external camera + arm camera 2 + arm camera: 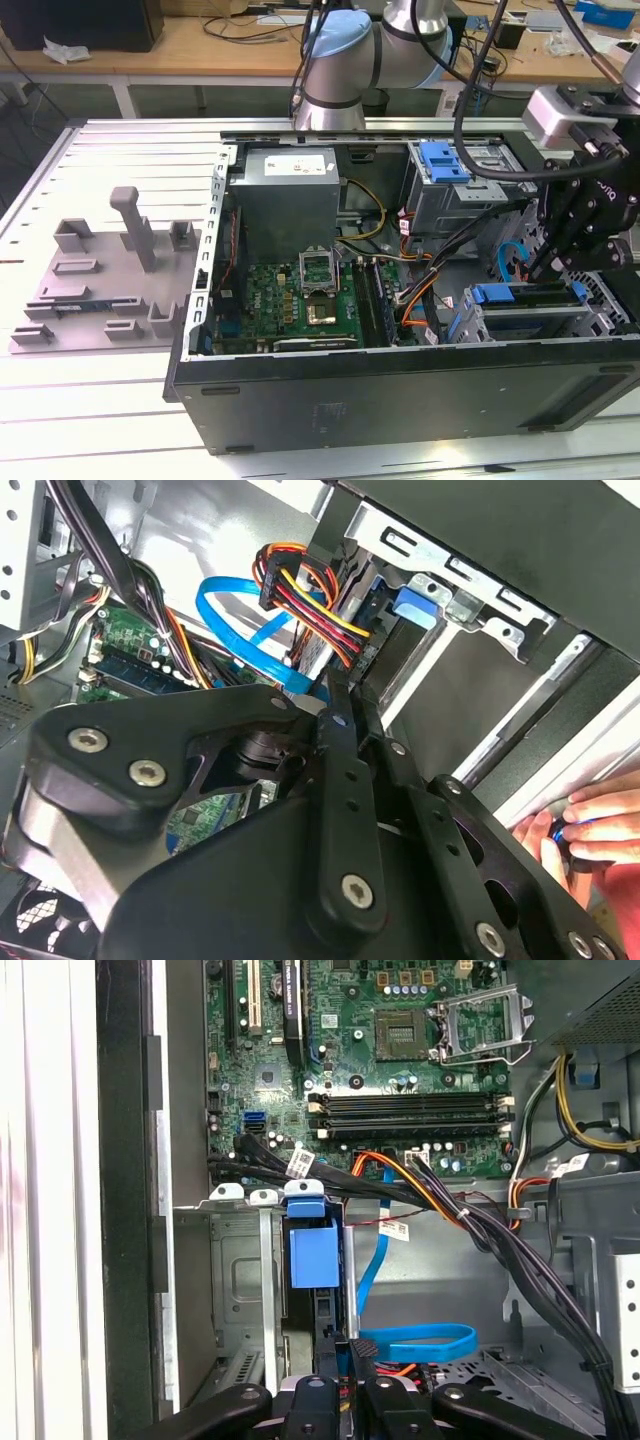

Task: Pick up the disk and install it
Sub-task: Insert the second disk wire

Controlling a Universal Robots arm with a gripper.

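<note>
The disk (312,1255) stands on edge in a slot of the grey drive cage (235,1280), its blue carrier tab facing up. In the exterior view the disk (497,293) shows as a blue tab and a dark strip along the cage top, at the case's front right corner. My gripper (548,268) hangs right over that strip. Its black fingers (331,1365) lie close together, and the gripper (345,1345) tips meet the disk's dark rear edge. In the second wrist view the gripper (335,695) points at the same slot, beside the blue tab of the disk (412,605).
Black, orange and blue cables (400,1175) run beside the cage, over the green motherboard (300,295). A second cage with a blue latch (445,160) and a grey power supply (288,195) stand at the back. A grey fixture (100,270) lies outside the case. A person's hand (590,830) rests near the case wall.
</note>
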